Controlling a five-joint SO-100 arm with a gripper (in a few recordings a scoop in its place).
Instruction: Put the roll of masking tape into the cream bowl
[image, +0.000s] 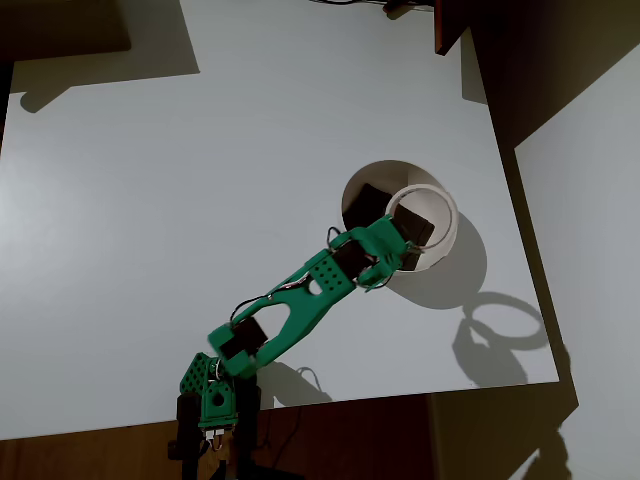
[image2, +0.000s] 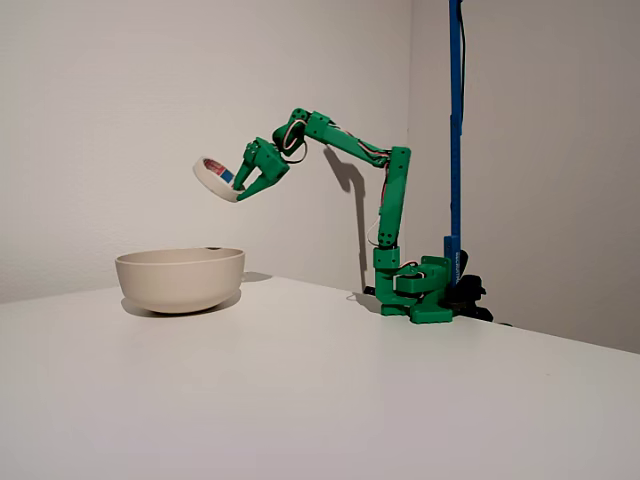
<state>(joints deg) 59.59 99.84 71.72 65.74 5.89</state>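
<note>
Small off-white ring of masking tape (image2: 218, 178) held aloft, pinched at its rim by the green plastic two-finger claw (image2: 243, 184); fingers pressed against the ring's near edge. In the fixed view the ring sits tilted, its flat face slanting down toward the claw, hollow centre turned up and to the right, red and blue marks visible on the inner core. In the overhead view the ring (image: 424, 213) reads as a near-full circle just beyond the claw (image: 385, 262), its hole looking almost straight up at the camera. Directly below the claw and tape: a round, smooth-sided cream bowl (image2: 180, 278), matte, resting on the plain white tabletop (image2: 330, 400), well apart from the tape in height. Through and beside the ring, the overhead view shows dark brown square pieces (image: 366, 204) lying in the bowl (image: 349, 192). Arm pose: base upright, upper link rising, forearm stretched out nearly level, wrist bent downward toward the bowl.
</note>
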